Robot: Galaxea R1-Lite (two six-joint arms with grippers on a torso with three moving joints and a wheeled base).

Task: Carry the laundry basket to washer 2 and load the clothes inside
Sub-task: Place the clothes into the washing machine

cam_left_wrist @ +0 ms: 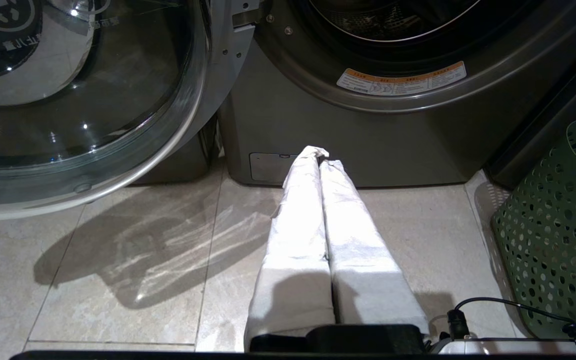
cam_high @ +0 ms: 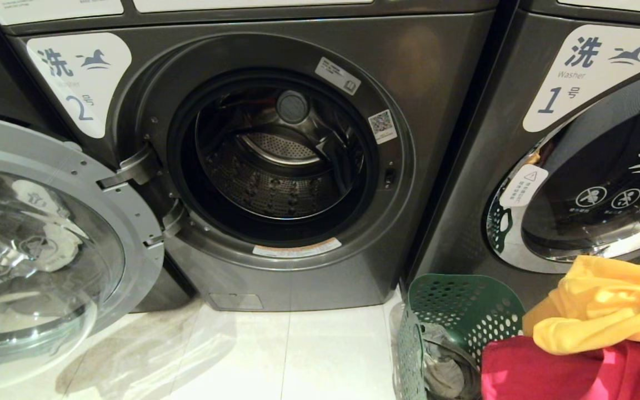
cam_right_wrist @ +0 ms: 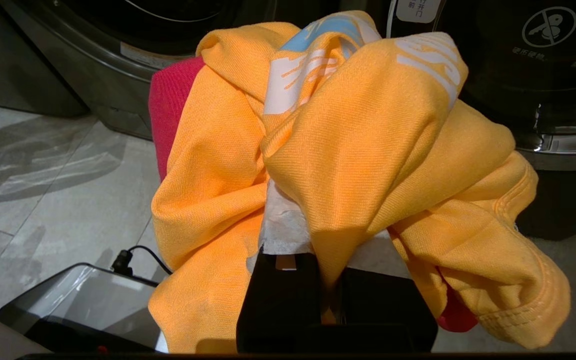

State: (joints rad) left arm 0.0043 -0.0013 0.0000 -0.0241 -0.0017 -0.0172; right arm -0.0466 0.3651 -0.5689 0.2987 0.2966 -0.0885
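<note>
Clothes: the right hand [cam_right_wrist: 288, 235] is clamped on the yellow garment [cam_high: 603, 311] and the pink-red garment [cam_high: 564, 369], near right above the laundry basket [cam_high: 464, 311]. Washer 2 [cam_high: 275, 161] gapes open left. Loose folds could snag its rim and slip out. Left hand [cam_left_wrist: 320, 155] is pressed together, idle.

Washer 1 [cam_high: 575, 166] at right w/ door shut, pale tiled floor [cam_high: 298, 355]
</note>
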